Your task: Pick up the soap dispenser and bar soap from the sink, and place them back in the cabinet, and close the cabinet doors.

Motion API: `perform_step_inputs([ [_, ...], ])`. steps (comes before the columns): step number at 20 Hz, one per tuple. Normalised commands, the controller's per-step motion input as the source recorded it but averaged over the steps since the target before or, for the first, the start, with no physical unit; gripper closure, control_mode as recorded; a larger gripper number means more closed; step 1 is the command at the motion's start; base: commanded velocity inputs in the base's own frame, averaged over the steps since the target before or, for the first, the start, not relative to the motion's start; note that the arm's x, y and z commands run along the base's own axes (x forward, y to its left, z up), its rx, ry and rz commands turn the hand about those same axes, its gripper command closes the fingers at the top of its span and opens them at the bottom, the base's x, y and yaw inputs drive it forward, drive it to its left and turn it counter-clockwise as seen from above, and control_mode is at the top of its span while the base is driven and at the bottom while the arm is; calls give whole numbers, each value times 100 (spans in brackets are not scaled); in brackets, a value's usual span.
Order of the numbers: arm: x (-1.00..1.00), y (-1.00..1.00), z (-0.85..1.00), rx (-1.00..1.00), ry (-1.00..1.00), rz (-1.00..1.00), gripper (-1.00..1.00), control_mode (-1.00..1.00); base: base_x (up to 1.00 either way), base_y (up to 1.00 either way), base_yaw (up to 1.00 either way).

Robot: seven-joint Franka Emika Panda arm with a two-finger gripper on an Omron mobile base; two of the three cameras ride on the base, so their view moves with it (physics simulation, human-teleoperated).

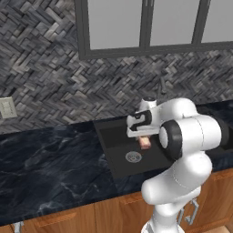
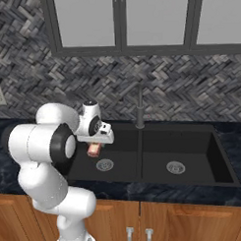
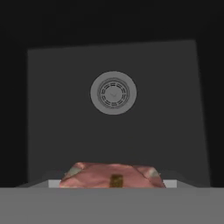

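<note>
claw (image 1: 144, 138): over left basin of the sink, pointing down, partly closed around the bar soap, which sits between the fingers
bar soap (image 1: 145, 143): reddish-pink block with a paler face, held in the claw, lifted clear of the basin floor; in hand view (image 3: 113, 175) it sits at the bottom edge between the fingertips, small dark mark on its near face
sink (image 2: 212, 153): matte black, double basin, set into the dark marble surface; divider runs between the two basins
left drain (image 2: 105, 165): round, silver, on the basin floor below and just right of the soap in right base view; also seen at (image 1: 133, 157) and straight ahead in hand view (image 3: 113, 92)
right drain (image 2: 175, 167): round, silver, in the other basin, well apart from the claw
faucet (image 2: 140, 109): slim, dark, upright at the back rim above the divider
surface (image 1: 50, 168): black marble with pale veins, runs left of the sink
cabinet (image 2: 121, 21): grey-framed doors, pale panes, above the herringbone backsplash
wall outlet (image 1: 7, 108): pale plate on the backsplash, far left
lower cabinets (image 2: 190, 223): brown wood fronts with silver handles under the surface
</note>
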Motion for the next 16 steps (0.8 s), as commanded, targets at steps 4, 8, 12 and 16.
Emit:
perform_step_inputs([
  [4, -48, 0, 56, 0, -3, 8, 100, -100, 0, 0, 0],
  [8, -43, 0, 59, 0, -1, 6, 100, -100, 0, 0, 0],
  [12, -34, 0, 64, 0, 0, 5, 100, -100, 0, 0, 0],
  [16, -27, 0, 65, 0, 0, 5, 100, -100, 0, 0, 0],
])
